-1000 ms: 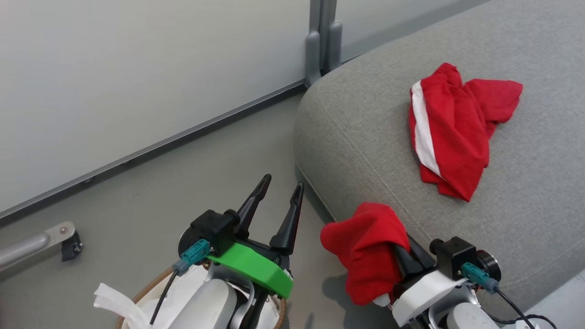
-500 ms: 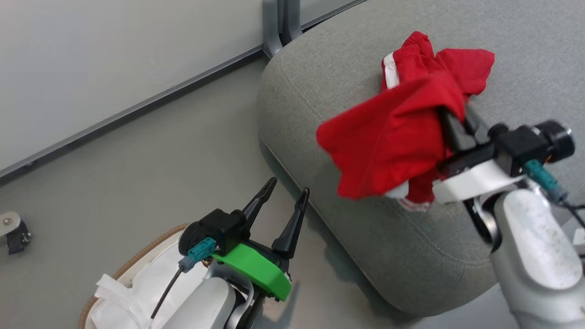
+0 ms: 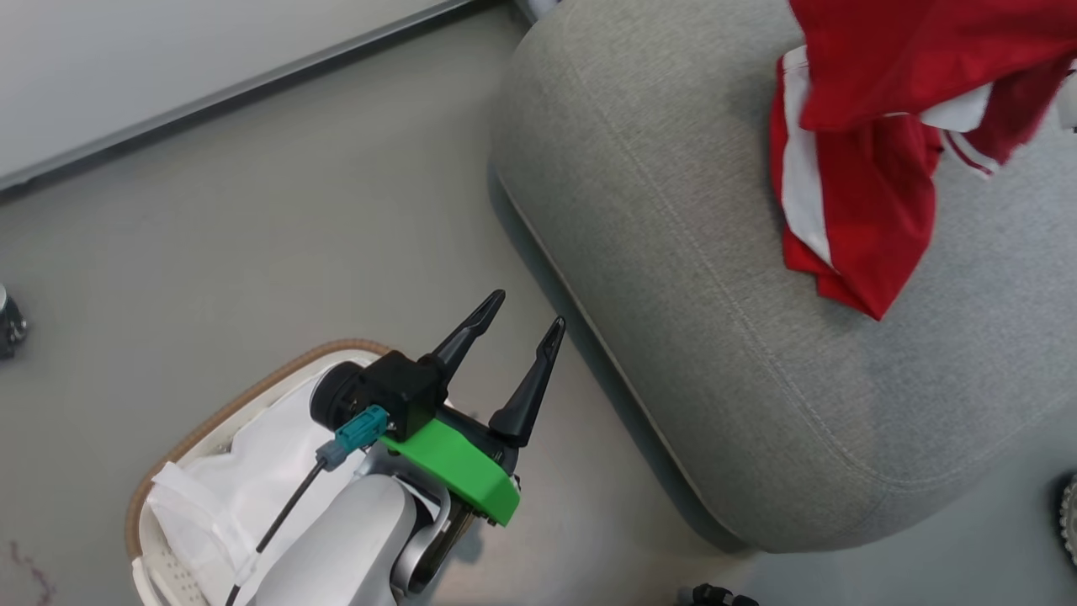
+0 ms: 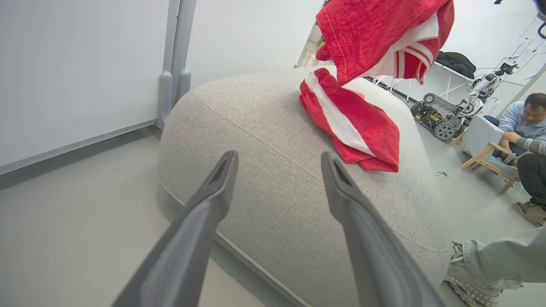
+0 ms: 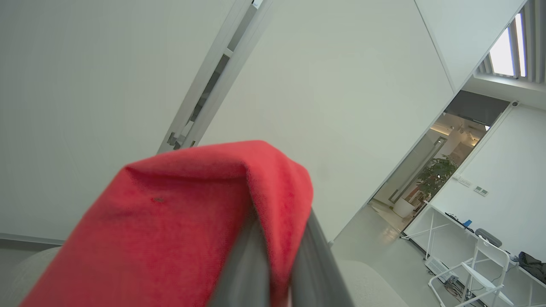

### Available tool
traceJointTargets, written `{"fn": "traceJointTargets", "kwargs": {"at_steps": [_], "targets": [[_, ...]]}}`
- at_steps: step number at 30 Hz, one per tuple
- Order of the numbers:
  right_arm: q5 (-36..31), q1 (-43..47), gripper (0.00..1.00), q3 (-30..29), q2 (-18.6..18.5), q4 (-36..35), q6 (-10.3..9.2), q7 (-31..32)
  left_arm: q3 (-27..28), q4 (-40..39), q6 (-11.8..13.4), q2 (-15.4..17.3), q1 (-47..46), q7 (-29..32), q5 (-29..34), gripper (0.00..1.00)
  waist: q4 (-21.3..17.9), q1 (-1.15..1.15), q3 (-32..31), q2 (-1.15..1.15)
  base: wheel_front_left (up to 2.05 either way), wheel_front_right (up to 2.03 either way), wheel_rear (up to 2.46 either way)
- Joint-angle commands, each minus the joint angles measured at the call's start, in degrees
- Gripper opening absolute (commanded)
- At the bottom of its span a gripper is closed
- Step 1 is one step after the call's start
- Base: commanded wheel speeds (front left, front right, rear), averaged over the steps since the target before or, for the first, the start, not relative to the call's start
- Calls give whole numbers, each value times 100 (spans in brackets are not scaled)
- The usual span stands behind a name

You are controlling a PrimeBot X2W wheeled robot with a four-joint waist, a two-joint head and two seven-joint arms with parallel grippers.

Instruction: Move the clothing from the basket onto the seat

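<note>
One piece of red clothing [image 3: 841,227] with a white stripe lies on the grey seat [image 3: 673,252], also seen as a crumpled heap [image 4: 349,123] in the left wrist view. A second red garment [image 3: 925,59] hangs in the air above it, at the head view's top right. The right wrist view shows this garment [image 5: 179,221] draped over my right gripper [image 5: 279,256], which is shut on it. My left gripper [image 3: 527,308] is open and holds nothing, above the basket [image 3: 210,412] with its brown rim and white liner [image 3: 252,471]. Its fingers [image 4: 213,200] point at the seat's near side.
Grey floor lies between the basket and the seat. A white wall panel with a grey post [image 4: 170,64] stands behind the seat. A person sits on a chair [image 4: 524,123] to the right, and a leg and shoe [image 4: 469,273] are close to the seat's right end.
The head camera has turned and tilted. My right gripper has carried the red garment up from beside the seat's edge to over the seat. The left gripper has stayed open above the basket.
</note>
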Motion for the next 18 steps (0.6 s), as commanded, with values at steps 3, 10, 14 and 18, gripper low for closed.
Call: {"fn": "traceJointTargets", "kwargs": {"at_steps": [3,10,14,18], "targets": [[-236,-12,0,-231,45,484,-8,-12,-41,-4,-17,111,-201,4,-34,100,383,0,455,-1,0,0,0],[-578,623,0,-1494,378,1235,-8,-13,-257,55,-17,172,-369,4,-111,100,652,0,643,-1,0,0,0],[-759,1065,44,-2028,615,1265,-8,-12,-228,93,-17,187,-337,4,-143,100,666,0,604,-1,0,0,0],[-846,1463,100,-2310,854,1230,-8,-12,-194,173,-17,187,-216,4,-166,100,595,0,486,-1,0,0,0]]}}
